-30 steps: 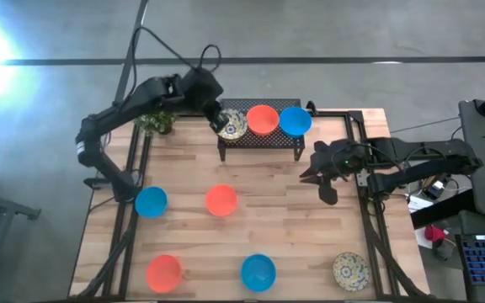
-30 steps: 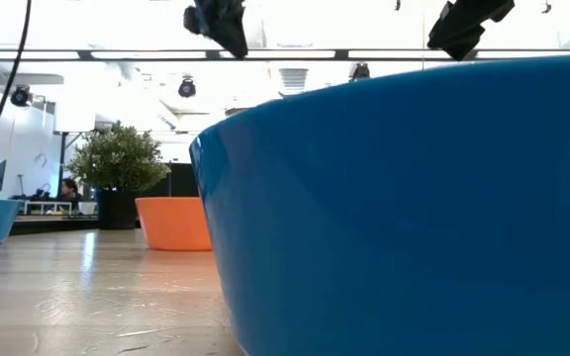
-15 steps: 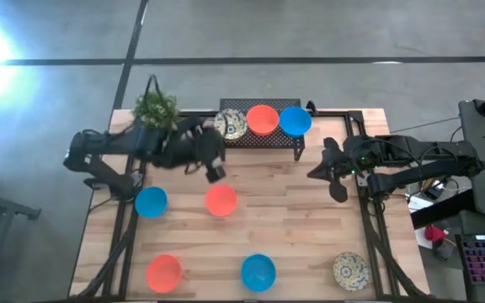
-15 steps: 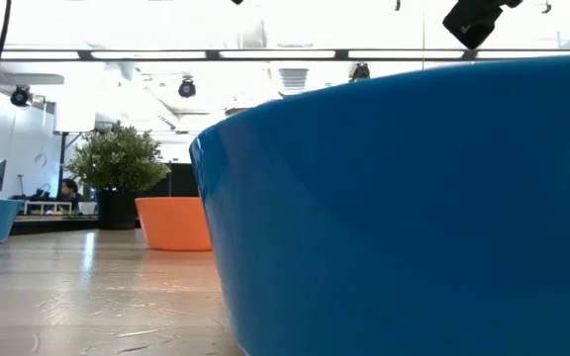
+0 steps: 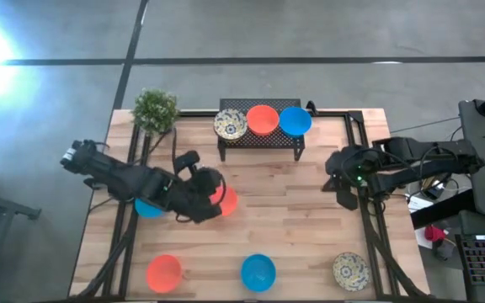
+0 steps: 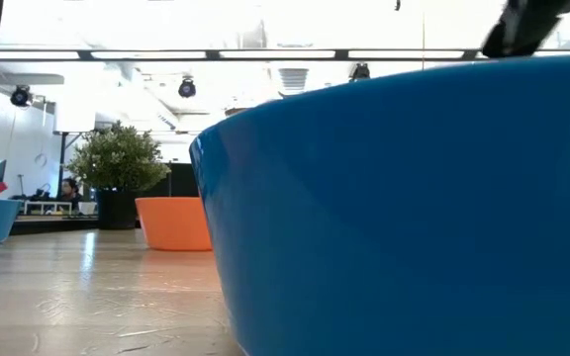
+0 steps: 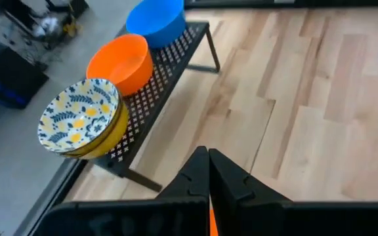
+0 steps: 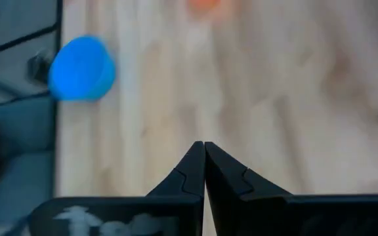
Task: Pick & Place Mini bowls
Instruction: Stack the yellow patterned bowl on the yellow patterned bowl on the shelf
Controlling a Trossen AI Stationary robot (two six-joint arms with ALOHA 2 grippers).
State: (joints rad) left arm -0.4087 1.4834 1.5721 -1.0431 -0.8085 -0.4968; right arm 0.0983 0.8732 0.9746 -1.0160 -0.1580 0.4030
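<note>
The black mesh rack (image 5: 259,139) at the far edge carries a cream patterned bowl (image 7: 77,115) that seems stacked on another, an orange-red bowl (image 7: 120,62) and a blue bowl (image 7: 155,19). On the table stand a blue bowl (image 5: 146,208), an orange-red bowl (image 5: 226,202), another orange-red bowl (image 5: 164,273), a blue bowl (image 5: 258,272) and a cream patterned bowl (image 5: 351,270). My left gripper (image 5: 215,192) is shut and hovers over the middle orange-red bowl. My right gripper (image 5: 346,199) is shut near the table's right edge.
A small green potted plant (image 5: 156,109) stands at the far left corner. In the low view the near blue bowl (image 6: 414,218) fills most of the picture. A blue bowl and an orange-red bowl stand between the rack and the near row of bowls.
My left arm has swung from the cream bowl on the rack toward the near edge, and its gripper now hangs over the middle orange-red bowl. The cream bowl stays on the rack. My right gripper has drawn back toward the table's right edge.
</note>
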